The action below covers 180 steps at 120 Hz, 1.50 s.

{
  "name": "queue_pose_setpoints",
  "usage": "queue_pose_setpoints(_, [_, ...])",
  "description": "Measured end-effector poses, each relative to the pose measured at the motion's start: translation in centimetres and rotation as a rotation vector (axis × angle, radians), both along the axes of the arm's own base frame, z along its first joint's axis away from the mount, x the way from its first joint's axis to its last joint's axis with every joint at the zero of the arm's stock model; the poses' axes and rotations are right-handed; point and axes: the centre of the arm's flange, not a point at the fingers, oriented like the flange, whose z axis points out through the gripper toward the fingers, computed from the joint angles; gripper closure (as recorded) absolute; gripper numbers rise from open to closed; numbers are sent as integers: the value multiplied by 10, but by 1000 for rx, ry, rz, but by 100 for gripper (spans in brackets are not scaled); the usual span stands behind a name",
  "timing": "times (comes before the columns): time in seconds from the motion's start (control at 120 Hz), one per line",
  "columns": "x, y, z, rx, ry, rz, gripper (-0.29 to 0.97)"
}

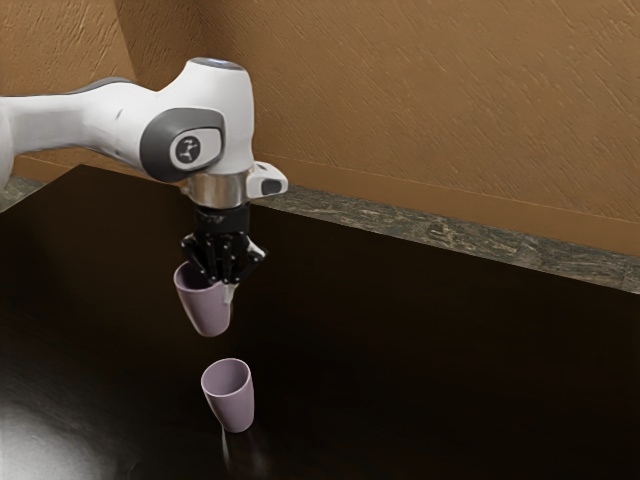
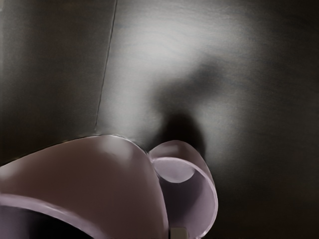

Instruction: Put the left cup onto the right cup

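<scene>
Lifted cup (image 1: pixel 205 308), a smooth mauve tapered tumbler, hangs tilted in the air above the glossy dark table (image 1: pixel 450 380). The black gripper (image 1: pixel 228 283) is clamped on its rim at the exterior view's right side. A second cup (image 1: pixel 230 395) of the same shape and colour stands on the table below, nearer and slightly right. In the wrist view the lifted cup (image 2: pixel 84 184) is blurred, cut off at the edge, and covers part of the second cup (image 2: pixel 194 199).
</scene>
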Motion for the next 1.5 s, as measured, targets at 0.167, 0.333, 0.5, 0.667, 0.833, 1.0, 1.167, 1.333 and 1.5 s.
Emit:
queue_pose_setpoints(0.167, [-12, 8, -1, -6, 17, 109, 79])
queue_pose_setpoints(0.333, [-23, -3, -2, -14, 15, 167, 79])
queue_pose_setpoints(0.5, [-26, -9, -8, -26, 13, 223, 79])
queue_pose_setpoints(0.667, [-29, -18, -15, -27, 8, 259, 79])
queue_pose_setpoints(0.833, [-31, -30, -20, -32, 2, 288, 79])
queue_pose_setpoints(1.0, [-30, -29, -30, -30, 2, 326, 79])
queue_pose_setpoints(1.167, [-28, -27, -35, -28, -2, 356, 79])
queue_pose_setpoints(1.333, [-28, -26, -40, -24, -1, 378, 79])
queue_pose_setpoints(1.5, [-28, -25, -44, -19, 3, 393, 79])
